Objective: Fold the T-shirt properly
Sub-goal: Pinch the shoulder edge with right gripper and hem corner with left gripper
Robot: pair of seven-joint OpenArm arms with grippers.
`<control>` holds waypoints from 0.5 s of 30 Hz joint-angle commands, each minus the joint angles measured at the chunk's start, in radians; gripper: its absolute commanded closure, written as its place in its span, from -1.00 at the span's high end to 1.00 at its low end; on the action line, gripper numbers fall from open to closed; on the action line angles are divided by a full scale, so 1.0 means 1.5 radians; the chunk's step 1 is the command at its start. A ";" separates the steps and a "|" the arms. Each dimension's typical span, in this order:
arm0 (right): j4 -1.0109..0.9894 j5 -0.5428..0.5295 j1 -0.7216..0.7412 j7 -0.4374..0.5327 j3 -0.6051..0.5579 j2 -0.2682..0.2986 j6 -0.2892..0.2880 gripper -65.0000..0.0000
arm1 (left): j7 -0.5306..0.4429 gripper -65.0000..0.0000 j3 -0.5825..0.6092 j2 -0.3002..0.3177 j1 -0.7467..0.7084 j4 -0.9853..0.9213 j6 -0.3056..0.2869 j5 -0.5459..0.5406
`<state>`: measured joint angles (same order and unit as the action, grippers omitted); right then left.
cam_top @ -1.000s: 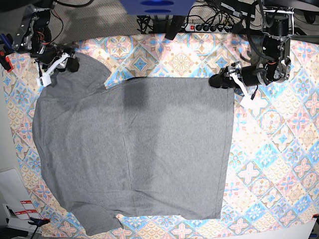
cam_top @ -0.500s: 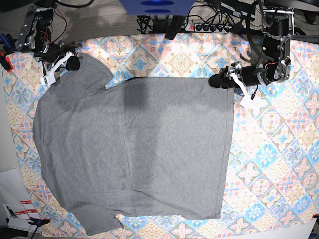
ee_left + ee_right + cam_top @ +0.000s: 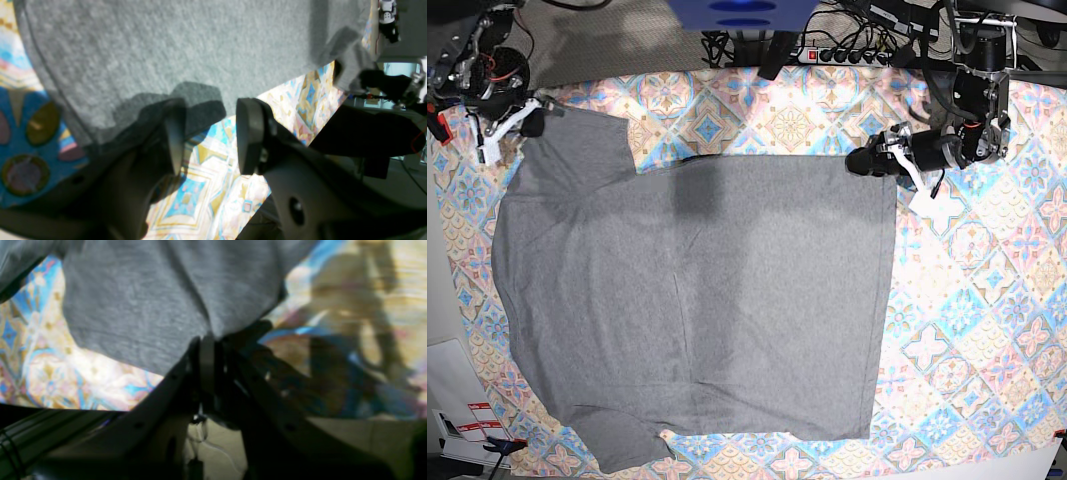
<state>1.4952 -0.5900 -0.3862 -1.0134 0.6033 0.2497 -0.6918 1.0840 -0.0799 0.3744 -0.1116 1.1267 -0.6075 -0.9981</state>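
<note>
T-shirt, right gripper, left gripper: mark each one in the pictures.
T-shirt [image 3: 707, 300], base view, middle of its body.
Right gripper [image 3: 208, 356], right wrist view, closed tips pinching fabric.
Left gripper [image 3: 206, 133], left wrist view, gap between open fingers.

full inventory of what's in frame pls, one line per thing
T-shirt: 1, heather grey, spread flat on the cloth, one sleeve pulled out at the far corner
patterned cloth: 1, multicolour tile print, covering the table
power strip: 1, white, behind the table's far edge
papers: a few, white with red marks, beside the near corner
right gripper: 1, black, shut on the sleeve edge
left gripper: 1, black, open at the shirt's hem corner
</note>
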 commanded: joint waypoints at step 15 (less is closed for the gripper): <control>0.018 -0.011 0.003 -0.015 0.002 0.008 -0.004 -0.97 | 0.016 -0.24 0.017 0.005 0.048 0.005 0.004 0.018</control>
<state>1.5063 -0.5915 -0.3820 -1.0477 0.5983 0.2440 -0.6952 1.1141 -0.0532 0.3706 -0.0502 1.1263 -0.6060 -0.9718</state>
